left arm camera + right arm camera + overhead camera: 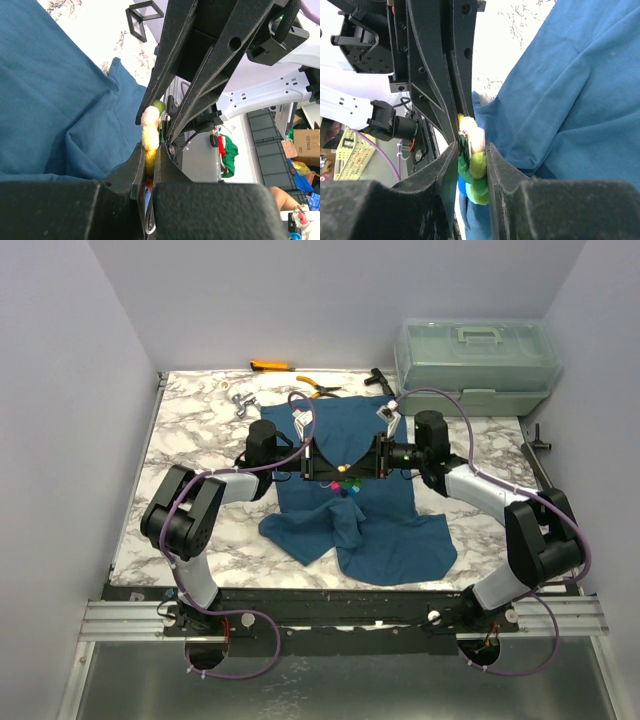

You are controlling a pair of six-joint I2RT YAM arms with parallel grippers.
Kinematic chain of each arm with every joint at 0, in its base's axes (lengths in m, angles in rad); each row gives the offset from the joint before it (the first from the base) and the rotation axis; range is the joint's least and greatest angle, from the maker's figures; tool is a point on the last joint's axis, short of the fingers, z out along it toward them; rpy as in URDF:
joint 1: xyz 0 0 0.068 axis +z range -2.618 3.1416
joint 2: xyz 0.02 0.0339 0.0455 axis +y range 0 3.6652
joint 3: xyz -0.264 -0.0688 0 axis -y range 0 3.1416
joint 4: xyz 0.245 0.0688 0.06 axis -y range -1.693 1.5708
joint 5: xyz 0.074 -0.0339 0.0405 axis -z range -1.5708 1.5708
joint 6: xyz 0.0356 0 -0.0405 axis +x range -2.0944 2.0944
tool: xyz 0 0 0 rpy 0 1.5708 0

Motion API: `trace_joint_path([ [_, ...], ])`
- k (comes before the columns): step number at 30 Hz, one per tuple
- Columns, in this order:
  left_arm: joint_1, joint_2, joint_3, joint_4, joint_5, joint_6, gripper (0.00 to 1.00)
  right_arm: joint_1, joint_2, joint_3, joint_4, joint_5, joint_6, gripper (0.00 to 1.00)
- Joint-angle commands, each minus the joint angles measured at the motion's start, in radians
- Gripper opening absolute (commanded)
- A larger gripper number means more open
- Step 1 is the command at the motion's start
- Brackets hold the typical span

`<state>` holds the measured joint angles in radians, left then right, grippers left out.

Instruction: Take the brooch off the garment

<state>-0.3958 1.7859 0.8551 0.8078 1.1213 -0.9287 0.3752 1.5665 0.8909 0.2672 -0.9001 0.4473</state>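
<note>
The dark teal garment (385,530) lies spread on the marble table, with a fold near its front. The brooch (346,484), a small cluster of yellow, green, magenta and blue beads, sits over the garment's middle, between the two grippers. My left gripper (333,470) comes in from the left and is shut on the brooch's yellow beads (149,142). My right gripper (366,468) comes in from the right and is slightly open around its green and cream beads (479,165). The two sets of fingers meet tip to tip. The garment (570,100) lies well below the jaws.
A clear plastic box (478,358) stands at the back right. An orange-handled tool (270,366), pliers (322,389), a black tool (378,378) and a small metal piece (240,402) lie along the back of the table.
</note>
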Motion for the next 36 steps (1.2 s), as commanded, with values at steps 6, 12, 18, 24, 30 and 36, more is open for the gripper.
trace_joint_path([
  [6,0.006,-0.014,-0.001,0.047,0.012,-0.012,0.0,-0.015,-0.029,-0.015,0.009,0.038,-0.011,0.32],
  [12,0.008,-0.01,0.0,0.047,0.017,-0.009,0.0,-0.016,-0.037,-0.008,0.04,-0.038,0.002,0.47],
  [18,0.009,-0.015,0.005,0.052,0.035,-0.005,0.0,-0.031,-0.04,-0.005,0.102,-0.143,0.059,0.58],
  [24,0.011,-0.044,0.001,0.096,0.061,-0.018,0.0,-0.076,-0.039,-0.041,0.18,-0.179,0.157,0.57],
  [30,0.011,-0.052,0.008,0.207,0.082,-0.097,0.0,-0.084,-0.015,-0.091,0.314,-0.233,0.255,0.55],
  [36,0.009,-0.013,0.015,0.359,0.085,-0.215,0.0,-0.082,0.007,-0.139,0.487,-0.275,0.388,0.53],
])
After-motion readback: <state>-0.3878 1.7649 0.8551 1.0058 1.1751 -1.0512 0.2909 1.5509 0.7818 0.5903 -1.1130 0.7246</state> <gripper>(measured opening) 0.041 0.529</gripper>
